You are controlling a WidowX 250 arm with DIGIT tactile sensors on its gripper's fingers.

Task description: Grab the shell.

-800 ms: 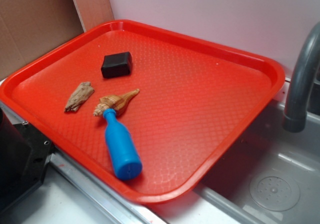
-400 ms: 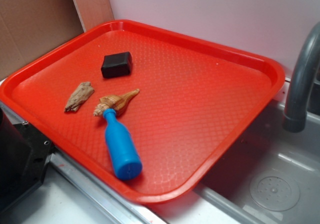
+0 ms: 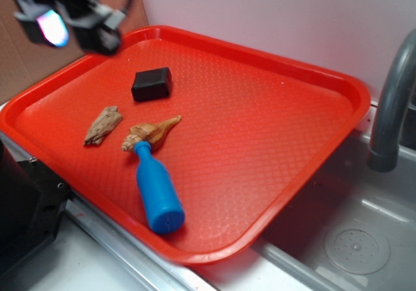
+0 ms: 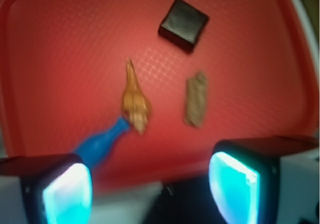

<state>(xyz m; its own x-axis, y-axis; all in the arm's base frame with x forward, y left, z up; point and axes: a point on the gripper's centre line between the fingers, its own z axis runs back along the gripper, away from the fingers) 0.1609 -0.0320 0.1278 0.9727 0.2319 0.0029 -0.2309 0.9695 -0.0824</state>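
Observation:
The shell (image 3: 151, 132) is a tan, brown-striped spiral with a pointed tail, lying on the left part of the red tray (image 3: 260, 141). Its knobby end touches the neck of a blue bottle (image 3: 158, 190). In the wrist view the shell (image 4: 135, 100) sits mid-frame, tail pointing away from me. My gripper (image 3: 65, 21) hangs blurred at the upper left, high over the tray's far-left rim and well apart from the shell. In the wrist view the gripper (image 4: 150, 189) is open, its two glowing cyan pads wide apart with nothing between them.
A black block (image 3: 152, 84) lies behind the shell, and a grey-brown bark-like fragment (image 3: 103, 125) to its left. A sink basin (image 3: 351, 239) and grey faucet (image 3: 393, 102) are at the right. Cardboard (image 3: 39, 50) stands at the back left.
My gripper has come into the exterior view at the upper left, where there was none before. The things on the tray have not moved.

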